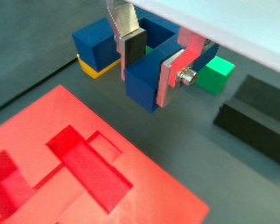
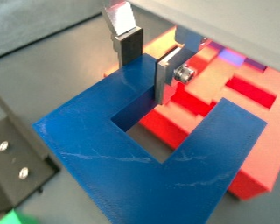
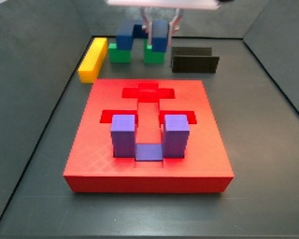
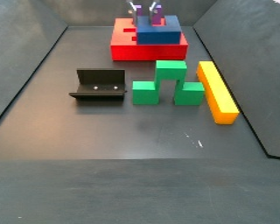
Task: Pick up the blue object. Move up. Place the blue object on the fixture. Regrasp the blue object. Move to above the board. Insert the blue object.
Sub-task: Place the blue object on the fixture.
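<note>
My gripper (image 1: 154,70) is shut on the blue object (image 1: 143,87), a saturated blue U-shaped block. One finger is inside the U's notch and the other is on its outer face, as both wrist views show (image 2: 149,68). The blue object (image 2: 130,149) hangs in the air over an edge of the red board (image 1: 73,166). In a side view the gripper (image 4: 146,10) holds the blue object (image 4: 160,33) above the board (image 4: 130,51). The fixture (image 4: 98,86) stands apart on the floor, also seen in a side view (image 3: 193,61).
A purple U-shaped block (image 3: 146,135) sits in the board (image 3: 102,159). A green zigzag-shaped block and a yellow bar (image 4: 216,90) lie on the floor beside the fixture. Dark walls enclose the floor.
</note>
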Available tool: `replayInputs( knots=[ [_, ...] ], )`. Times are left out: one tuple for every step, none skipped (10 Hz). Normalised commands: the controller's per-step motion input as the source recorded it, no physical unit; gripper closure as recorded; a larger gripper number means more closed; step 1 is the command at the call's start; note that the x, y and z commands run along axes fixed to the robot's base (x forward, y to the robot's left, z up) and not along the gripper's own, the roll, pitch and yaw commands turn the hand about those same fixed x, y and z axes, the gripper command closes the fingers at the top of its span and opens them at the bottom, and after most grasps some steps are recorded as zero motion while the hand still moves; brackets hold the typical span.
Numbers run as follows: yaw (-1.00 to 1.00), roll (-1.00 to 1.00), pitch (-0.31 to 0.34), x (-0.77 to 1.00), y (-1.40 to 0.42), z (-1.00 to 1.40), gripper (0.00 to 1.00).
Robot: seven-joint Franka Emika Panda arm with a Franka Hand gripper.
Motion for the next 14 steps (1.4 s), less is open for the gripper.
replayInputs(
  knots=[
    [-0.37, -0.96, 0.106, 0.65, 0.00, 0.31, 1.00],
    [-0.38, -0.96, 0.120, 0.68, 0.00, 0.31, 1.00],
    [-0.37, -0.94, 0.129, 0.70, 0.00, 0.31, 1.00],
    [-0.37, -0.90, 0.131, 0.73, 0.00, 0.29, 1.00],
    [-0.33, -0.86, 0.140, 0.77, 0.00, 0.26, 1.00],
    [-0.26, -0.84, -0.014, 0.79, 0.09, 0.17, 1.00],
    [-0.21, -0.84, -0.180, 0.78, 0.15, 0.13, 1.00],
    [-0.18, -0.82, -0.223, 0.84, 0.18, 0.12, 1.00],
    [-0.13, -0.71, -0.209, 0.88, 0.17, 0.00, 1.00],
    [-0.09, -0.55, -0.089, 0.93, 0.18, 0.00, 1.00],
    [0.04, -0.51, 0.000, 0.86, 0.22, -0.09, 1.00],
    [0.01, -0.45, 0.003, 0.90, 0.23, -0.01, 1.00],
    [0.00, -0.42, 0.100, 0.91, 0.22, 0.00, 1.00],
    [0.04, -0.39, 0.074, 0.89, 0.20, 0.00, 1.00]
  ],
)
